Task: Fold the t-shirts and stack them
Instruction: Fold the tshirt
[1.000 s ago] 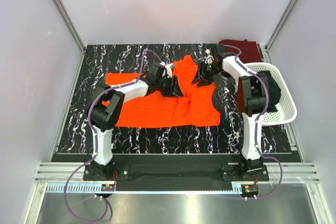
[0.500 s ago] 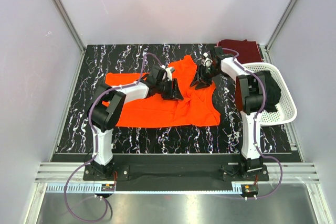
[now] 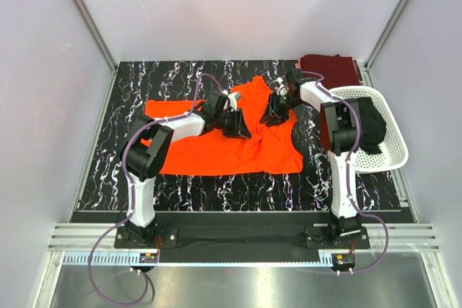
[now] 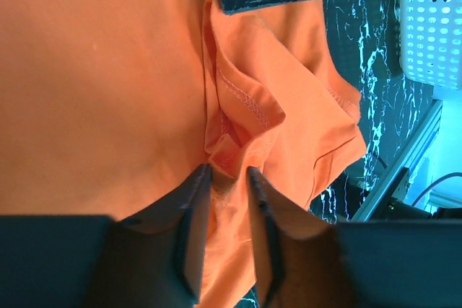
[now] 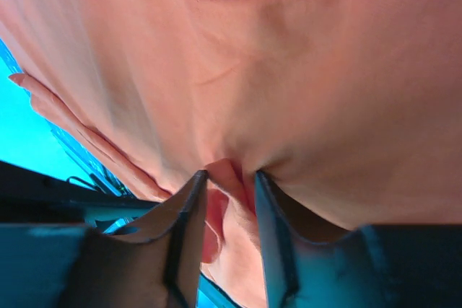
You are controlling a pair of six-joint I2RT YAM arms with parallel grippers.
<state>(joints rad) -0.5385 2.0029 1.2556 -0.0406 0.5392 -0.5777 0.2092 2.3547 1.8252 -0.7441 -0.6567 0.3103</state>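
Note:
The bright orange t-shirt (image 3: 216, 151) lies spread on the black marbled table, bunched up near its middle right. My left gripper (image 3: 235, 123) is low on the shirt's middle; in the left wrist view it (image 4: 224, 172) is closing around a raised fold of the orange cloth (image 4: 108, 70). My right gripper (image 3: 276, 112) is on the shirt's back right part; in the right wrist view it (image 5: 229, 174) is closing around a small ridge of the same cloth (image 5: 289, 70). The dark maroon t-shirt (image 3: 330, 68) lies folded at the back right corner. The black t-shirt (image 3: 369, 122) lies in the basket.
The white perforated basket (image 3: 390, 151) stands at the table's right edge and also shows in the left wrist view (image 4: 433, 19). Grey walls enclose the table on the back and sides. Bare table (image 3: 130, 91) shows to the left of and in front of the orange shirt.
Both grippers have shifted slightly toward the front and closed further on the orange shirt, and the cloth between them looks about the same. The maroon and black shirts have not moved.

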